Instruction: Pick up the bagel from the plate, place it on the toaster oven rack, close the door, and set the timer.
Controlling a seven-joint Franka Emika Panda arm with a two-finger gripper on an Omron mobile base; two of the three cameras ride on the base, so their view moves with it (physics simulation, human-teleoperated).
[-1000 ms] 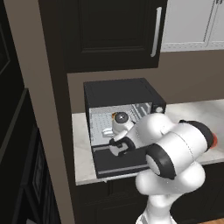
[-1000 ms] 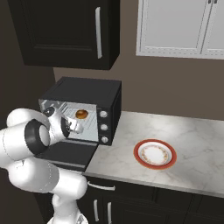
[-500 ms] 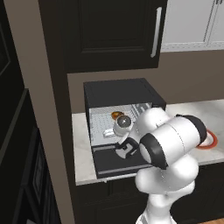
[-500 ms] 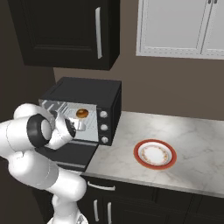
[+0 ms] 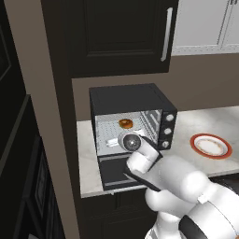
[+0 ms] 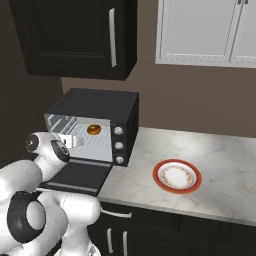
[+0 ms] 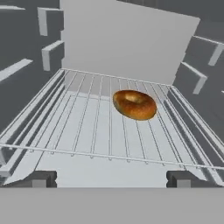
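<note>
Hand [image 7: 112, 178] fingers stand wide apart and hold nothing, poised at the mouth of the black toaster oven [image 5: 133, 100] just above the front edge of the toaster oven rack [image 7: 87, 127]. Beyond them the bagel [image 7: 134, 104] lies on the rack, toward the back and seemingly a little right of centre. Below, the door [image 6: 77, 176] hangs open and flat, and the plate [image 6: 177, 175] sits on the tabletop [image 6: 225, 170] well to the oven's right.
</note>
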